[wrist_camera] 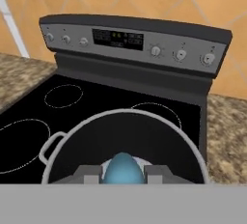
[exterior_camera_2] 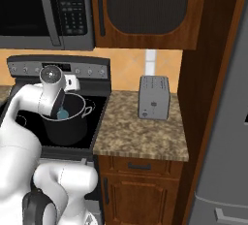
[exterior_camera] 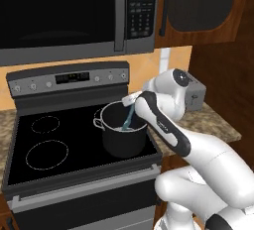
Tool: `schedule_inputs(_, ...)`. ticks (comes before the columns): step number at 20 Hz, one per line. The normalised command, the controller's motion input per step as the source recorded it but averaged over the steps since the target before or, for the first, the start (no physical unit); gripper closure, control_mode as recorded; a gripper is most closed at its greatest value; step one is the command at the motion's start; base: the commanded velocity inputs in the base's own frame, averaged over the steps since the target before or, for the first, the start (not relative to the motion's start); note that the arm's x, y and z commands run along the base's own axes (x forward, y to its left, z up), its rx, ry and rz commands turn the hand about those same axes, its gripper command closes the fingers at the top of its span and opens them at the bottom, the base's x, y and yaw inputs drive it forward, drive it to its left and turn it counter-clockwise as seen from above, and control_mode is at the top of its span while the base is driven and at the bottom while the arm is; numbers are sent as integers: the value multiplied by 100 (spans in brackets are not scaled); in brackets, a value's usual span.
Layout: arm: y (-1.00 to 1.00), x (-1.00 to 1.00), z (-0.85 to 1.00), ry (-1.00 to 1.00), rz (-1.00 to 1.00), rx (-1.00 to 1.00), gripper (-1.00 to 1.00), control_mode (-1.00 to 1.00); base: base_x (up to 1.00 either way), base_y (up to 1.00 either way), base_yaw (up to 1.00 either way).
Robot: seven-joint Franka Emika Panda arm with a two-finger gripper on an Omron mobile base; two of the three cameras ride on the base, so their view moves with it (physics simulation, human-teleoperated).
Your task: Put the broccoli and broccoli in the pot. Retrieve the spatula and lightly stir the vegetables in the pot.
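Note:
The dark pot stands on the stove's right front burner, and its silvery rim shows from above in the hand view. My gripper hangs over the pot's mouth, shut on the light-blue spatula. The spatula slants down into the pot. From the right, the spatula's blade sits inside the pot below the gripper. Between the fingertips of the gripper I see the spatula's blue handle end-on. The broccoli is hidden in the pot's dark inside.
The black stovetop has marked burners to the pot's left and a control panel behind. A microwave hangs overhead. A grey toaster stands on the granite counter to the right, with wooden cabinets above and beside it.

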Motion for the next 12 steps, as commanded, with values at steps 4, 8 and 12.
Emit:
schedule_inputs(4, -18, -21, 41, 0, -7, 8, 100, -100, 0, 0, 0)
schedule_inputs(8, 0, 3, 29, 0, -9, 1, 100, -100, 0, 0, 0)
schedule_inputs(12, 0, 1, 0, 5, -11, 0, 100, -100, 0, 0, 0)
